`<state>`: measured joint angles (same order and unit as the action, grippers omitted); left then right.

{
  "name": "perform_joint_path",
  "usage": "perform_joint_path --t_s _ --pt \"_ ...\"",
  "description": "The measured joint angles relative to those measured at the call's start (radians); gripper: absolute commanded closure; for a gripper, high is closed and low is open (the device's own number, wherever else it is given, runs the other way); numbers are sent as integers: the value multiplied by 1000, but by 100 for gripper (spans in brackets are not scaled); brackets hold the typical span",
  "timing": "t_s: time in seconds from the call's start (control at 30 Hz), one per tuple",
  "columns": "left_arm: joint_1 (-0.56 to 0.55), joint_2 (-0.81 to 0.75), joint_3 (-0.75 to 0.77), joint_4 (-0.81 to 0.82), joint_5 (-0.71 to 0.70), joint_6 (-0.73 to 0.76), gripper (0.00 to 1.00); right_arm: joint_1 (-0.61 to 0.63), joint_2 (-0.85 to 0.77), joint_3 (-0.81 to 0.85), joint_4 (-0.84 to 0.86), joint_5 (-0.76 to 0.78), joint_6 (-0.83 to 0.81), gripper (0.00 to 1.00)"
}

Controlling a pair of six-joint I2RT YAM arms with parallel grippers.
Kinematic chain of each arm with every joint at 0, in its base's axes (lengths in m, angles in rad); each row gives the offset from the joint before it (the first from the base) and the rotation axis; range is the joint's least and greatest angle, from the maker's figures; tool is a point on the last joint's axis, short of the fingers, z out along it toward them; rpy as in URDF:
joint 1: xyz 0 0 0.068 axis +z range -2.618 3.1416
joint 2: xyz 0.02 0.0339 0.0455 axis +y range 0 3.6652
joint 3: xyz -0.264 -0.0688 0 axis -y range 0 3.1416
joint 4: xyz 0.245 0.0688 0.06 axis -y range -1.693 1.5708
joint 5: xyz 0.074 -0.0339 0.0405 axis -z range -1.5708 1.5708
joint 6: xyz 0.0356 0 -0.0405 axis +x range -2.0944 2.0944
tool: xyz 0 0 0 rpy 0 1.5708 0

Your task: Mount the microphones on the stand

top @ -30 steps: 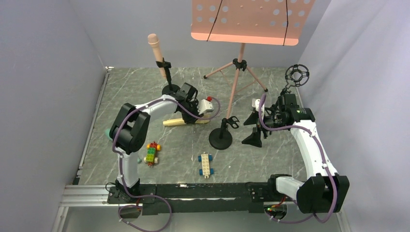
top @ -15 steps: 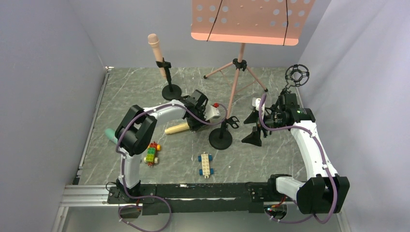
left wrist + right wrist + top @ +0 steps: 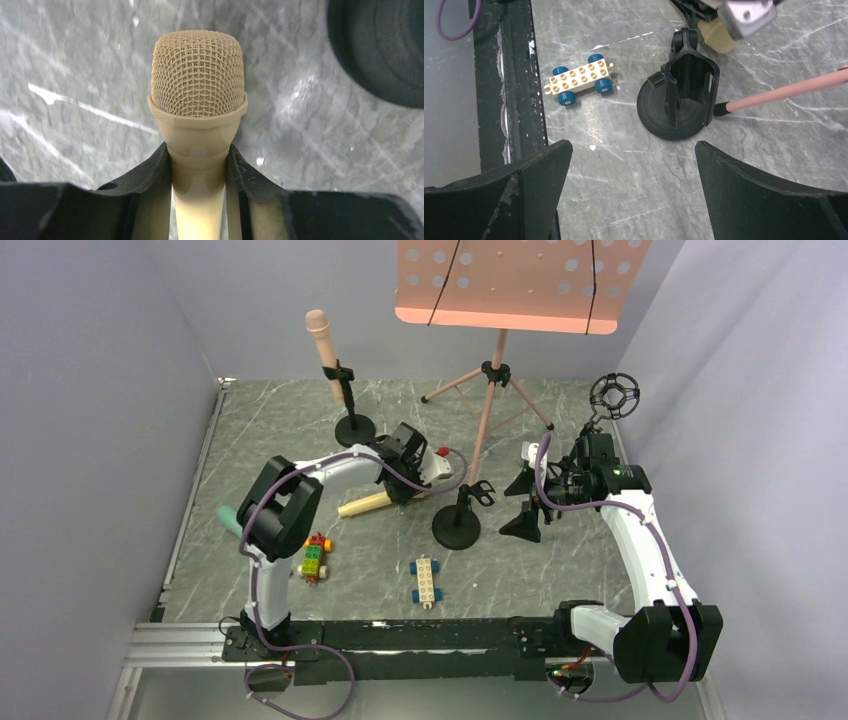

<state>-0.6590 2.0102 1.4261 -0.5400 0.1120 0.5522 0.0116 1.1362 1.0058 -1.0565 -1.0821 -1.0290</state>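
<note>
Left jaws clamp the pale yellow microphone [image 3: 198,125] at its neck, mesh head just ahead of them; probably light, stiff, smooth (apt to slip), so grip there. Right jaws gape, the empty stand [image 3: 688,85] ahead.

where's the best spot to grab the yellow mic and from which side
Grip the neck just under the mesh head, from above, with a finger on each side. The yellow mic lies roughly flat, and its collar flares there, which gives a ledge against slipping. The left pincer is closed on that spot now.
</note>
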Motion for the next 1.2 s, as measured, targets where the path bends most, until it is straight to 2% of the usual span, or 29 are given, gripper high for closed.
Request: perform_joint_path --t_s 0.17,0.37,0.6,0.77,0.9,1.0,1.07,1.2 --pt "37 -146 -113 32 7 -44 100 0 -7 -26 49 3 28 0" --pt "50 -478 -254 134 48 -108 100 0 -41 -111 222 25 159 2" --pt "120 -915 -504 301 167 -247 100 0 -40 -23 183 -3 55 8" --pt "193 -1195 -696 438 229 -364 100 0 -2 63 166 -53 6 27" --pt "259 -1377 -769 483 253 -397 100 0 63 99 147 -83 -13 45" --pt "295 -1471 -805 510 256 -399 100 0 86 106 140 -98 -15 60" --pt "303 -1513 -840 534 258 -398 100 0 87 105 146 -105 -2 75" --pt "307 -1522 -862 510 277 -380 100 0 82 81 184 -109 16 83"
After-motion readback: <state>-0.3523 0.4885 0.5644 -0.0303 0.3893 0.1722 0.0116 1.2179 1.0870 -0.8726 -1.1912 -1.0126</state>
